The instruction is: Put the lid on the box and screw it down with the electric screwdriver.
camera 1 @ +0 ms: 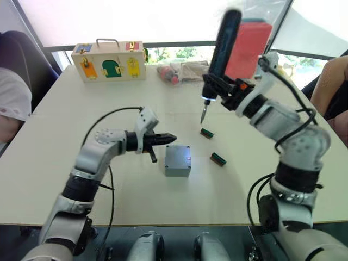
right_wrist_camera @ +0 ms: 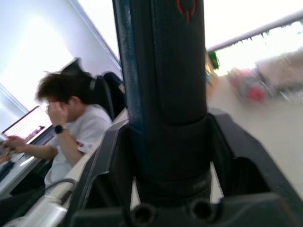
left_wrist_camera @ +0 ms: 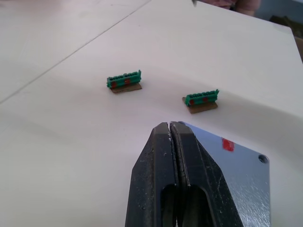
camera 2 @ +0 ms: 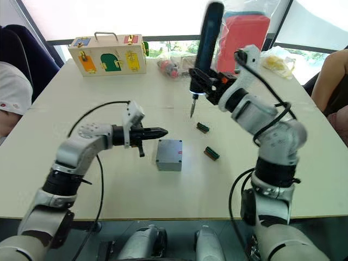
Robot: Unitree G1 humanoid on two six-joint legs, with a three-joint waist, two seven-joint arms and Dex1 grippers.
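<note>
Grey plastic marks the box (camera 1: 178,160), which is sitting near the table (camera 1: 49,163) centre with the lid (left_wrist_camera: 246,175) already lying on top; a screw hole is showing at one lid corner in the left wrist view. The left gripper (camera 1: 169,138) is hovering just beside the box at its 10 o'clock, fingers pressed together and holding nothing. The right gripper (camera 1: 223,89) is clamping the screwdriver (camera 1: 220,51) around its lower barrel, keeping it close to upright with the bit pointing down and the tip light glowing. The bit is hanging in the air at the box's 1 o'clock, well apart from the lid.

Procedure for the step in hand, judged from this layout: carry the screwdriver clear of the box, lay it on the table to the right of the box, and open the right fingers to let it go. The closed left fingers are well placed to brace the box edge against sliding or turning.

View notes: the left wrist view is resolving the lid's corner hole, a red mark on it and the two green holders (left_wrist_camera: 124,82) at the box's 2 o'clock. The right wrist view is showing the barrel seated between the right fingers, and a seated person (right_wrist_camera: 66,123) beyond the table. The head views alone are showing the gap between bit and lid.
</note>
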